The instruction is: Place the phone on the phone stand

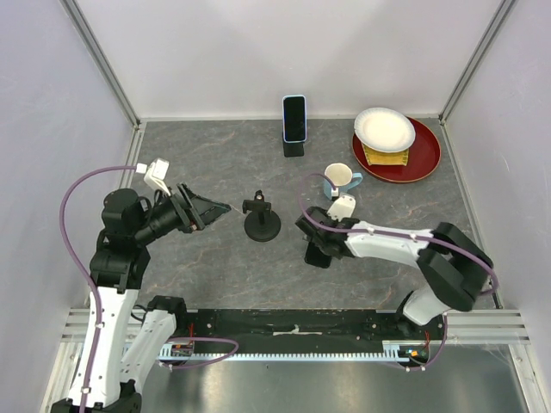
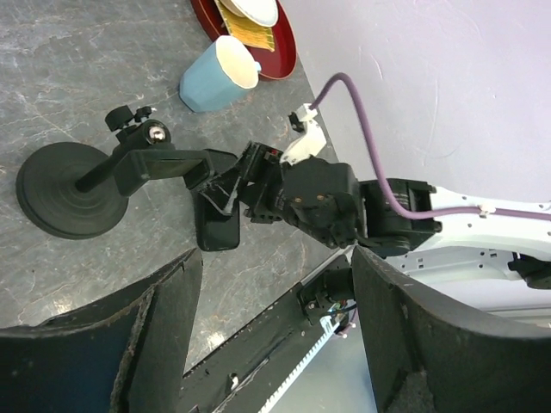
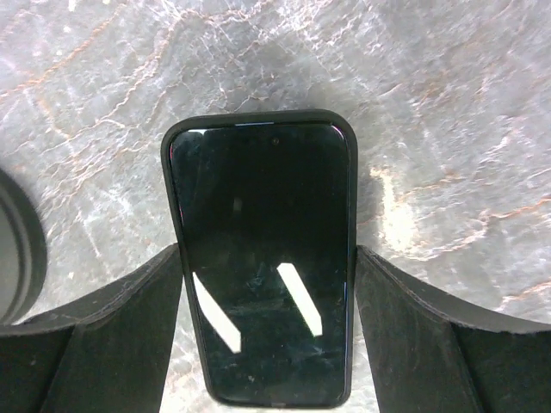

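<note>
Currently we see the phone (image 3: 263,258) lying flat on the tabletop (image 1: 215,163), screen up and not on the phone stand (image 1: 262,225). In the top view it is right of centre, just to the lower right of the stand and apart from it.

The right tool (image 1: 315,243) is down over it. In the right wrist view both fingers (image 3: 120,335) sit along the phone's long edges and look to be in contact, so we read it as clamped on the phone. We can't tell whether the phone is lifted off the tabletop at all.

The stand has a black round base, a short post and a clamp head, and it stands upright near frame centre in the top view.

The left tool (image 1: 217,212) hangs at centre left of the top view with its fingers wide apart. It points at the stand without touching it. The left wrist view has the stand at frame left, with the phone past it under the right tool.

Further out:
- A second phone (image 1: 294,118) in a blue case stands upright on its own holder (image 1: 294,148) at top centre.
- A blue mug (image 1: 341,179) is just above the right tool.
- A red plate (image 1: 422,155) at upper right carries a white plate (image 1: 384,129) and a yellow item (image 1: 385,157) we can't identify.
</note>
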### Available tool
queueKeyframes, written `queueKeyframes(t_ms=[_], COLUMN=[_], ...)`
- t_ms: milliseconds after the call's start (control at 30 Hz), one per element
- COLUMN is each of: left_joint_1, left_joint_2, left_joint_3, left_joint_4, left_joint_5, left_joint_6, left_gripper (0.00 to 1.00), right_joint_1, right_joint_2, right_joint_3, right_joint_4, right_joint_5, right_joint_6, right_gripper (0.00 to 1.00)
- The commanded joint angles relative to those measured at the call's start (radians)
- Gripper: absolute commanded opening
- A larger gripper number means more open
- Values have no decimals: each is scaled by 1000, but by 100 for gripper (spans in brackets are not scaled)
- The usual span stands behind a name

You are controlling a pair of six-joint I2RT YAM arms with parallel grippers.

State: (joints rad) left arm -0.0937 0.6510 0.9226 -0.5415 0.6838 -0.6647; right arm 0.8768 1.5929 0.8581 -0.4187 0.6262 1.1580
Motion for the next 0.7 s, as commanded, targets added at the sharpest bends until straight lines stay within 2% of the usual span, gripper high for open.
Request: queueKeyframes(t_ms=[0,167,467,667], left_joint_1=[-32,-138,-529,-633], left_joint_2=[16,68,306,452], left_joint_3=[16,36,173,272], left_joint_4=[78,147,187,196], left_joint_5=[36,25,-133,-216], left_joint_6=[-67,-75,20,108], left_gripper=[75,74,78,69], right_joint_1=[14,31,50,54], right_joint_2=[-160,-321,-577,-728], right_joint_3=[-54,-165,-274,-300], right_joint_4=[133,276,469,526], right_joint_5=[79,52,-42,-124], right_joint_6=[-105,-242,-477,-595], right_gripper=[0,0,0,0])
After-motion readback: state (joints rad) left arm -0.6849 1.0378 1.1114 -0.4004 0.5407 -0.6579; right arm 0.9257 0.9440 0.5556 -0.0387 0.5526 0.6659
